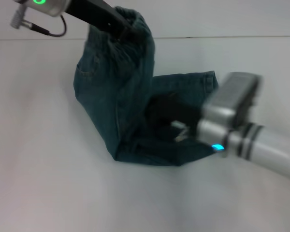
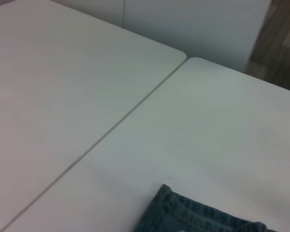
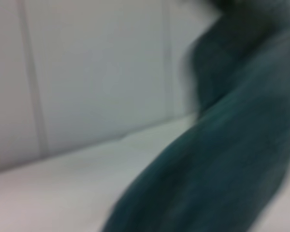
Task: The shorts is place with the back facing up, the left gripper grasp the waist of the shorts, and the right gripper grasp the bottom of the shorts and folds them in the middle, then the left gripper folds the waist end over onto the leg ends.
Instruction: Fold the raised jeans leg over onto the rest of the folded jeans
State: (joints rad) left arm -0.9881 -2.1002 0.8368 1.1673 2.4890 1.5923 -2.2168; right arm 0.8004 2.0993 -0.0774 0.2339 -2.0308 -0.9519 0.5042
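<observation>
The dark teal denim shorts point(image 1: 121, 96) lie partly folded on the white table point(image 1: 38, 169). Their waist end is lifted high at the back, pinched in my left gripper point(image 1: 127, 28), which is shut on it. The cloth hangs from there down to a fold near the table's middle, and the leg ends point(image 1: 188, 82) lie flat to the right. My right gripper point(image 1: 181, 128) is shut on the shorts a little above the table, its fingers blurred against the dark cloth. The left wrist view shows a strip of the shorts' hem point(image 2: 198, 217). The right wrist view shows the shorts point(image 3: 222, 159) close up and smeared.
A seam between two white table tops point(image 2: 116, 125) runs across behind the shorts. The table's far edge and a wooden floor point(image 2: 280, 48) show beyond. A pale wall point(image 3: 87, 72) stands behind.
</observation>
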